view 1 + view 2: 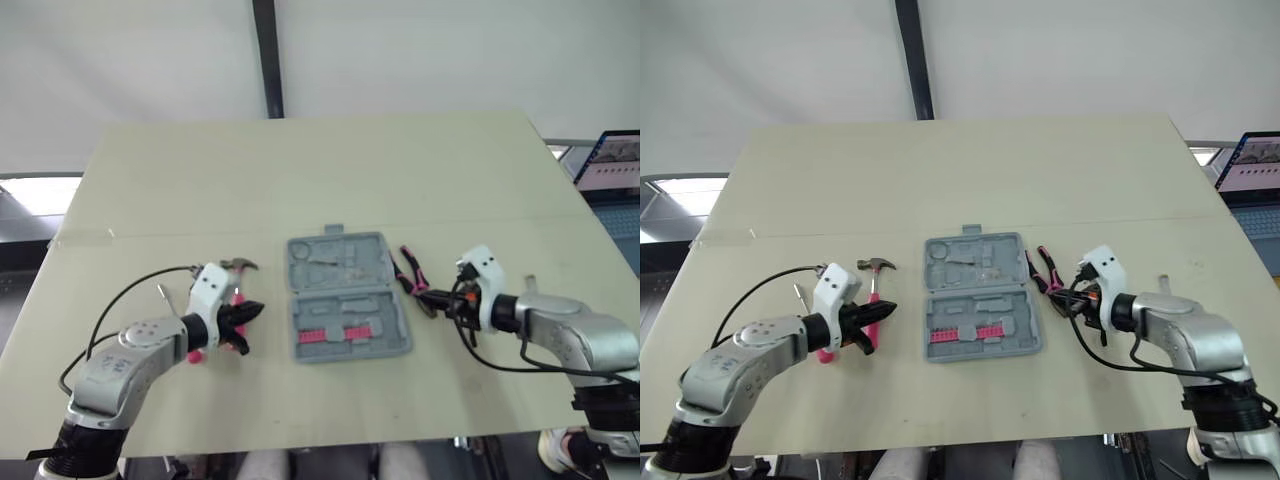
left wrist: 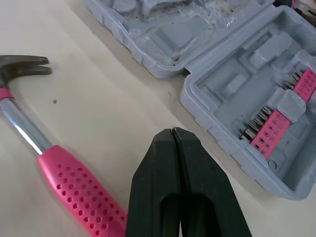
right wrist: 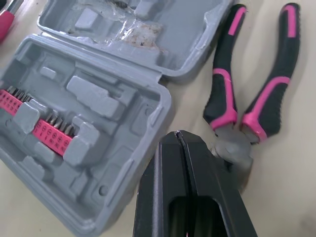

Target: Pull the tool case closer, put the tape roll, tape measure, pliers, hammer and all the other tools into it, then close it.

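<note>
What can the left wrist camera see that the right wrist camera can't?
Left wrist view: the hammer, with its dark claw head and dotted pink handle.
Right wrist view: the pliers, handles spread, lying beside the case.
Both: the open grey tool case with its pink bit strip, and a shut black end effector, the left end effector in one, the right end effector in the other.

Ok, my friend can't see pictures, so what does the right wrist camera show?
The right gripper, its two black fingers shut, points down between an open grey tool case and pink-and-black pliers lying on the table beside it, handles spread. A pink strip of screwdriver bits sits in the case.
</note>
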Available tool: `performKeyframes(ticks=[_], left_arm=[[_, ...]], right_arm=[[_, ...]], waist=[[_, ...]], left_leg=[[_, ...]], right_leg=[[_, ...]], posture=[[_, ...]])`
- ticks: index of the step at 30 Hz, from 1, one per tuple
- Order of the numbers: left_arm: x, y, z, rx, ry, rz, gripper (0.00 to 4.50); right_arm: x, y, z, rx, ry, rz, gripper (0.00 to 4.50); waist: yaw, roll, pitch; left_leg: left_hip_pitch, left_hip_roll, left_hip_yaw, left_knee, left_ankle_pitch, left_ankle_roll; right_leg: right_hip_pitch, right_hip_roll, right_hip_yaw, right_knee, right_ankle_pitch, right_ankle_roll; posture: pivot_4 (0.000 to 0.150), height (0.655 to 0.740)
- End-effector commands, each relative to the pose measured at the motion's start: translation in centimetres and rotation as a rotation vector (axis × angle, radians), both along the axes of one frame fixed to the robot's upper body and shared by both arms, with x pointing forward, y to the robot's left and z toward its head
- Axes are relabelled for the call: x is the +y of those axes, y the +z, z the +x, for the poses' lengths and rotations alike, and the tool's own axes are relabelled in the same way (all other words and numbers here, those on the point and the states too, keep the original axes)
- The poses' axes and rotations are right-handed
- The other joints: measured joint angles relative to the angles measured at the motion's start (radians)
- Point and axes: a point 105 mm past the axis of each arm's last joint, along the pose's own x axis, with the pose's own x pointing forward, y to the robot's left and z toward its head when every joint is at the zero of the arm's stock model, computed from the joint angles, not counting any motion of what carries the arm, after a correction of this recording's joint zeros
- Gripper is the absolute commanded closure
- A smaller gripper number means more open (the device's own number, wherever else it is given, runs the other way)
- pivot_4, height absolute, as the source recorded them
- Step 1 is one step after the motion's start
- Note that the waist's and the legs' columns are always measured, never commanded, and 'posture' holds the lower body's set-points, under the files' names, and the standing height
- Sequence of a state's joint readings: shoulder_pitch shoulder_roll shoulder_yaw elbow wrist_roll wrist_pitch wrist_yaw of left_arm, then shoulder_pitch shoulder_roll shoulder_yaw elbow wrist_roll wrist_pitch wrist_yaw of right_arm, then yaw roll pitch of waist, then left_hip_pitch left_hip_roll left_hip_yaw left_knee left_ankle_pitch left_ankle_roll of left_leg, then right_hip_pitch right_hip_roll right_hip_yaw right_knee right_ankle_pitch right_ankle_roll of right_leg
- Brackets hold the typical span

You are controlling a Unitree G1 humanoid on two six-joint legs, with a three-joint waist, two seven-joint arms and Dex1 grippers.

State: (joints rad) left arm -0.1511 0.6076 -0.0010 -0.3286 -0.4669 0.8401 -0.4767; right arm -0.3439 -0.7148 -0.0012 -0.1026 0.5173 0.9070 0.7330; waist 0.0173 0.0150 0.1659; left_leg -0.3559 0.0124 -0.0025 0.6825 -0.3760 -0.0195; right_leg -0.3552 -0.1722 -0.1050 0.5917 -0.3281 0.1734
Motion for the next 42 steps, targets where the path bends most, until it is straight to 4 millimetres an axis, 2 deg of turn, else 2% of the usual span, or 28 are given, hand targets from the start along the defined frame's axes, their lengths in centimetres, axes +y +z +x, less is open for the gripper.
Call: performKeyframes(ticks=[1, 8, 21, 30, 42], left_arm=[[-0.3, 0.1, 0.6, 0.003, -0.010, -0.012, 4.44], [-0.4, -0.9, 0.9, 0.031, -0.030, 0.017, 4.44], [-1.4, -1.4, 3.1, 0.035, -0.046, 0.037, 4.44], [-2.3, -2.0, 3.4, 0.048, -0.071, 0.041, 4.44], [-3.4, -2.6, 4.0, 0.035, -0.096, 0.048, 4.44]], right_arm=[[0.4, 0.3, 1.0, -0.020, -0.019, -0.042, 4.50], [1.0, 0.4, 2.2, -0.016, -0.028, -0.070, 4.50], [1.6, 0.0, 2.7, 0.003, -0.015, -0.121, 4.50], [2.2, -0.8, 3.6, 0.002, -0.015, -0.141, 4.50], [2.6, -1.4, 4.3, -0.002, 0.008, -0.149, 4.50]], waist=[[0.001, 0.000, 0.000], [0.000, 0.000, 0.000], [-0.006, 0.000, 0.000], [-0.022, 0.000, 0.000], [-0.019, 0.000, 0.000]], left_leg=[[0.000, 0.000, 0.000, 0.000, 0.000, 0.000], [0.000, 0.000, 0.000, 0.000, 0.000, 0.000], [0.000, 0.000, 0.001, 0.000, 0.000, 0.000], [0.000, 0.000, 0.001, 0.000, 0.000, 0.000], [0.000, 0.000, 0.001, 0.000, 0.000, 0.000]], right_leg=[[0.000, 0.000, 0.000, 0.000, 0.000, 0.000], [-0.001, 0.000, 0.000, 0.001, 0.000, 0.000], [-0.002, 0.000, 0.000, 0.002, 0.000, 0.000], [-0.003, 0.000, -0.001, 0.002, 0.000, 0.000], [-0.003, 0.000, -0.001, 0.003, 0.000, 0.000]], posture=[[0.150, 0.7360], [0.150, 0.7360], [0.150, 0.7360], [0.150, 0.7360], [0.150, 0.7360]])
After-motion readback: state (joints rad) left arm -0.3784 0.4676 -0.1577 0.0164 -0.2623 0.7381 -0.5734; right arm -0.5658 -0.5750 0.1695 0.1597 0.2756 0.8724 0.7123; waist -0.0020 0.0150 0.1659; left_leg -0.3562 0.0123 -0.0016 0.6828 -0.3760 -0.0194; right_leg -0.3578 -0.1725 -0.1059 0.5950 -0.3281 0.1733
